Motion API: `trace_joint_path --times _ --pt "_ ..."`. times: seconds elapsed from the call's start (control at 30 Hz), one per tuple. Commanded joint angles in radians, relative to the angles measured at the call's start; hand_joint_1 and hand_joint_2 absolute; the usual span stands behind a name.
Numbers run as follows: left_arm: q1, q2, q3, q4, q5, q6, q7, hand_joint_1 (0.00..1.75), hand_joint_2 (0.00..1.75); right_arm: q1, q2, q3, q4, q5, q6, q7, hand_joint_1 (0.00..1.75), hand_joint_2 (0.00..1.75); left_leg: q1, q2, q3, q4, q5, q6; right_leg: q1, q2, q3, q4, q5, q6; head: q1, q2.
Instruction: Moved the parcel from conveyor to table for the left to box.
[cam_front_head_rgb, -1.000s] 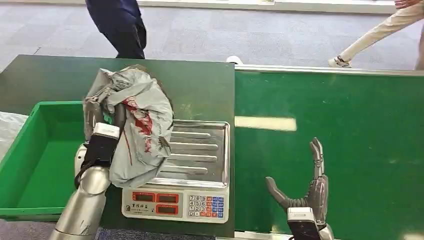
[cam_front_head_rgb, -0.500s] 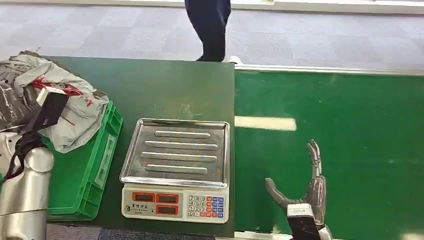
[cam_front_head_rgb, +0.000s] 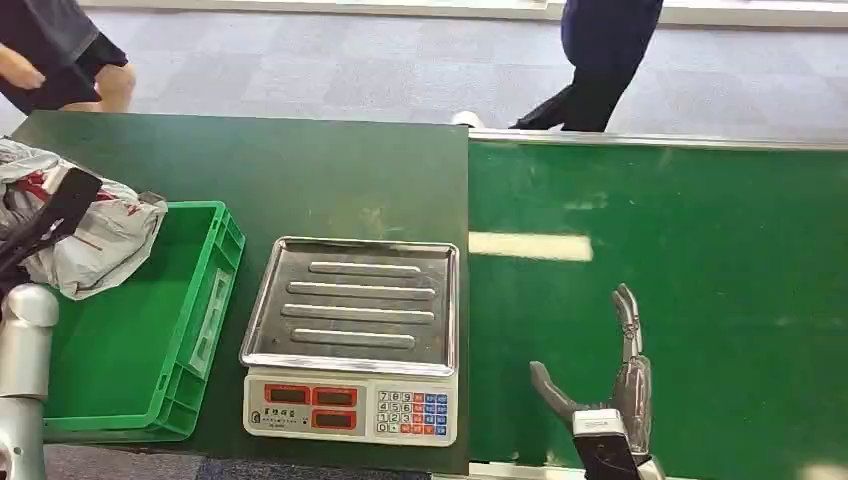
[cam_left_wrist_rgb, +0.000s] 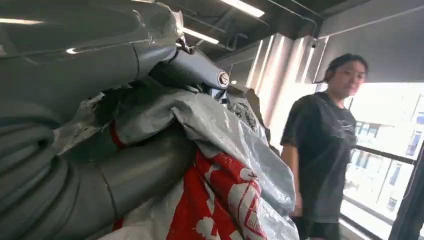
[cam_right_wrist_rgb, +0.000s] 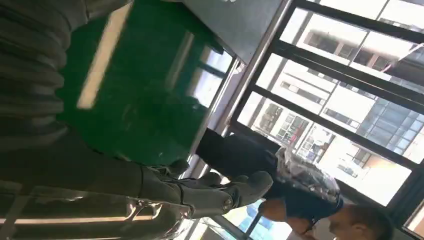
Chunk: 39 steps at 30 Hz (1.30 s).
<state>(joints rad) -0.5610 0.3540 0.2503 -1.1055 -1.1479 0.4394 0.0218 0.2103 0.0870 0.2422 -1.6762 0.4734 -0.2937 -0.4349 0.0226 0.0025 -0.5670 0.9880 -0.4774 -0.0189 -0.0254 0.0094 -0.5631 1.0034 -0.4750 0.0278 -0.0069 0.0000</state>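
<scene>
Parcel (cam_front_head_rgb: 95, 235) — grey plastic mailer with red print, gripped by the left hand (cam_left_wrist_rgb: 100, 150), fingers wrapped around it, held over the far left corner of the green crate (cam_front_head_rgb: 200, 330). Right hand (cam_front_head_rgb: 610, 395) — fingers spread, holding nothing, above the green conveyor belt (cam_front_head_rgb: 700, 250). Scale (cam_front_head_rgb: 355, 340) — steel pan bare, on the table (cam_front_head_rgb: 300, 170) beside the crate. Two people beyond the table.

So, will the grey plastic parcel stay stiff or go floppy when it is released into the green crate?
Probably floppy: the grey parcel sags, wrinkled, around the left robot hand. Its glossy film looks slippery. It seems light and should slump into the green crate.
</scene>
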Motion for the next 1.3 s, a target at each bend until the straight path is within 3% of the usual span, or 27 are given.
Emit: trace_joint_path --times 0.03,0.5,0.63,0.9,0.97,1.07,1.2,1.3 --pt "-0.028 0.018 -0.028 0.107 0.028 -0.096 0.020 0.00 1.75 0.018 -0.004 -0.012 -0.011 0.002 0.018 0.000 0.00 1.75 0.000 -0.001 0.000 0.000 0.000 0.001 0.000 -0.002 0.001 0.000 0.000 -0.001 0.000 0.000" --pt "0.000 0.035 -0.020 0.104 0.101 -0.093 0.017 0.00 1.75 0.032 0.006 -0.019 -0.031 0.011 0.038 0.006 0.00 1.75 0.000 -0.001 0.001 -0.001 0.000 0.001 0.000 -0.002 0.002 -0.001 0.000 -0.002 0.000 0.000" --pt "0.039 -0.024 0.017 -0.043 0.342 0.047 -0.204 0.00 1.75 0.026 0.005 -0.017 -0.027 0.007 0.025 0.006 0.00 1.75 0.000 -0.002 0.001 -0.002 0.001 0.002 0.001 -0.003 0.002 -0.002 0.000 -0.002 0.000 0.000" --pt "0.059 -0.024 0.011 -0.082 0.345 0.043 -0.194 0.00 1.75 0.021 0.005 -0.018 -0.019 0.005 0.023 0.006 0.00 1.75 0.000 -0.002 0.000 -0.001 0.001 0.001 0.000 -0.002 0.001 -0.001 0.000 -0.002 0.000 0.000" --pt "0.107 -0.046 0.009 -0.177 0.525 0.047 -0.321 0.00 1.75 0.025 0.002 -0.015 -0.016 0.001 0.010 0.004 0.00 1.75 0.000 -0.002 0.000 -0.001 0.001 0.001 0.001 -0.002 0.001 -0.001 0.000 -0.002 0.000 0.000" --pt "0.258 -0.096 -0.022 -0.433 0.720 -0.044 -0.378 0.00 1.75 0.031 0.000 -0.018 -0.001 -0.008 -0.008 -0.005 0.00 1.75 0.000 -0.001 0.001 -0.002 0.001 0.002 0.000 -0.002 0.002 -0.003 0.001 -0.002 0.000 0.000" --pt "0.370 -0.057 -0.091 -0.539 0.831 -0.420 -0.197 0.00 1.75 0.048 0.003 -0.054 -0.006 -0.013 0.001 -0.021 0.00 1.75 -0.001 0.000 0.004 -0.003 -0.001 0.003 0.000 -0.001 0.004 -0.004 0.000 -0.002 0.000 0.000" --pt "0.396 -0.112 -0.015 -0.538 0.971 -0.487 -0.320 0.00 1.75 0.044 0.017 -0.071 -0.008 -0.009 0.028 -0.028 0.00 1.75 -0.001 0.000 0.002 -0.002 -0.001 0.001 -0.001 -0.001 0.002 -0.002 -0.001 -0.001 0.001 0.000"
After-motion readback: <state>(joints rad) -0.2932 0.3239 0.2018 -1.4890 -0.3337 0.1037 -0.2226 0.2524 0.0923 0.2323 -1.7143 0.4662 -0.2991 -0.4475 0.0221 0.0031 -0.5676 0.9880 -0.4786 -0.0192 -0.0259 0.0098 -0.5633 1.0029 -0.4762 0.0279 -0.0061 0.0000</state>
